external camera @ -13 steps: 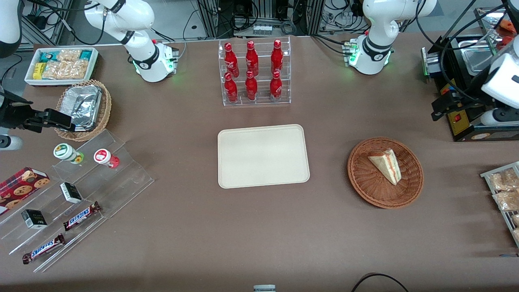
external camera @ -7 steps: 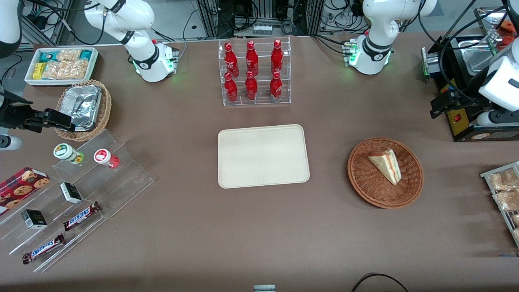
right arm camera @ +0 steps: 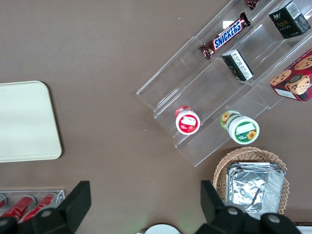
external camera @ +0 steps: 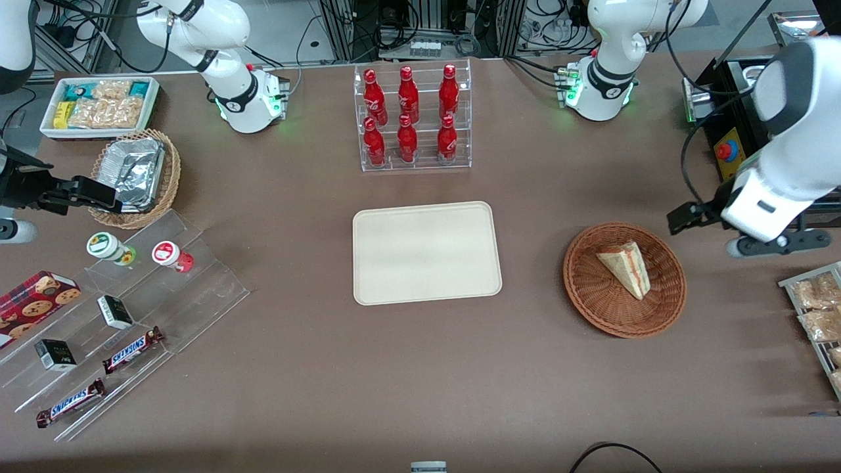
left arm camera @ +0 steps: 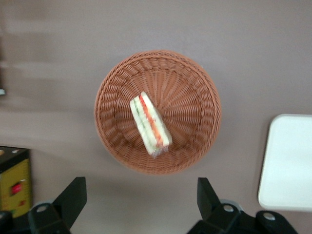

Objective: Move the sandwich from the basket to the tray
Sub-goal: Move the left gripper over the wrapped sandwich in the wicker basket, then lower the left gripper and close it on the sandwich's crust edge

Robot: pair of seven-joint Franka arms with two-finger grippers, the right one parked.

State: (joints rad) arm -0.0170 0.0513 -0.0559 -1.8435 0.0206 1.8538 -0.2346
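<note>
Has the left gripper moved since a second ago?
Yes. The gripper has come in from the black machine toward the basket, fingers open; the sandwich lies there untouched.

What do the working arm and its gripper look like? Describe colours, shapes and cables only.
The working arm has smooth, rounded, glossy white shells with a grey cap on one joint and black cables trailing from it. Its base is a white dome with a black band and a green light. The gripper is black, with two wedge-shaped fingers spread apart.
</note>
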